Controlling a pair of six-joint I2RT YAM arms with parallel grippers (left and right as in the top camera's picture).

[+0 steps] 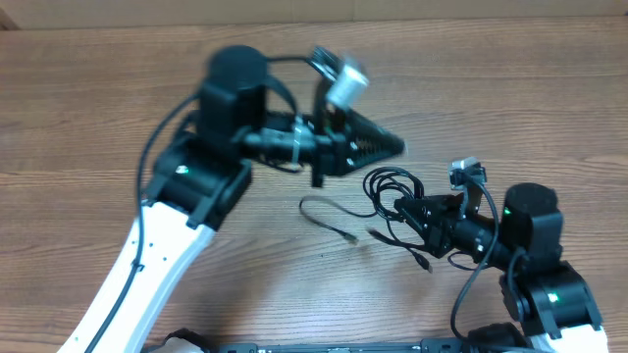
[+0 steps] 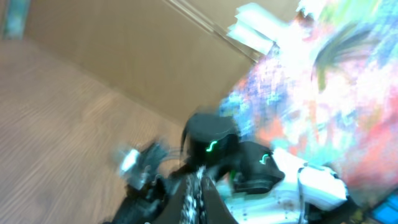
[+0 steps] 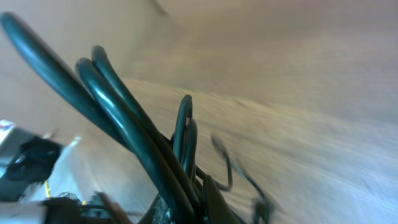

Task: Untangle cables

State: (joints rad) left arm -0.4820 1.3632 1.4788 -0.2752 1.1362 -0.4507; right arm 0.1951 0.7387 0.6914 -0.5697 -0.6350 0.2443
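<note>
Above the wooden table (image 1: 491, 88), toward its right side, the cables (image 1: 391, 184) hung in a loose bunch of black loops. One strand (image 1: 329, 212) trailed out to the left and hung above the wood. The right gripper (image 1: 404, 210) sat at the near edge of the bunch with its jaws closed tight. It seemed to pinch several of the cables, which rose as dark curves close past its wrist camera. The left gripper (image 1: 392, 146) hung just beyond the loops, toward the far edge, jaws pressed together on nothing and not touching the cables. Its own wrist view was too blurred to add more.
</note>
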